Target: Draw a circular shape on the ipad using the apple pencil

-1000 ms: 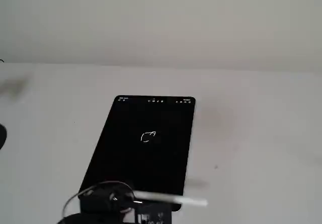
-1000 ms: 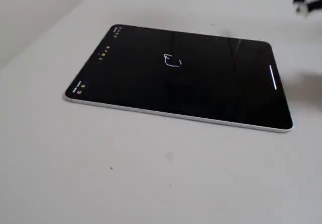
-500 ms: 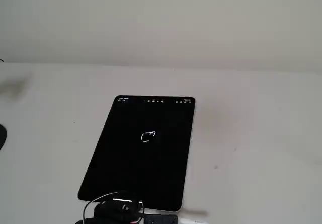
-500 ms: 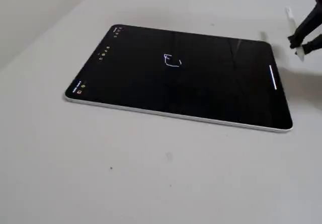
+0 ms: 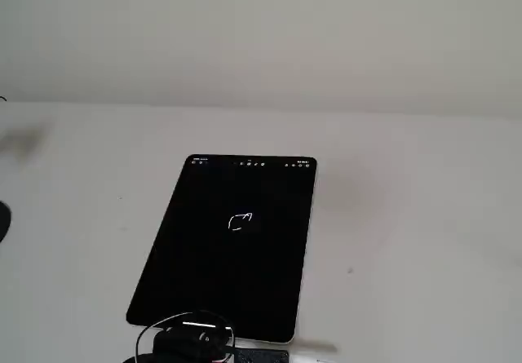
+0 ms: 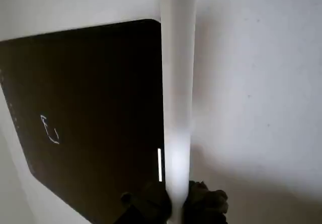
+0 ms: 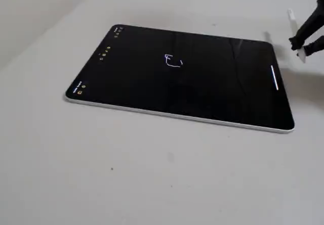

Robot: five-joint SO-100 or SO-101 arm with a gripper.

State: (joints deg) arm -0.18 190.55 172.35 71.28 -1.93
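My gripper (image 6: pixel 173 204) clamps the apple pencil (image 6: pixel 177 93), off the ipad (image 6: pixel 90 123) edge; the circular shape (image 6: pixel 49 129) looks drawn, so next I'd park.

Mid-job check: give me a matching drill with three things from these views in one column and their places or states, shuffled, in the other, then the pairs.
Things:
1. tablet
2. white pencil
3. drawn outline

States:
A. clamped in the pincer, off beside the screen's short edge
B. thin white mark near the screen's middle
C. lying flat on the table, screen black

Pairs: 1-C, 2-A, 3-B
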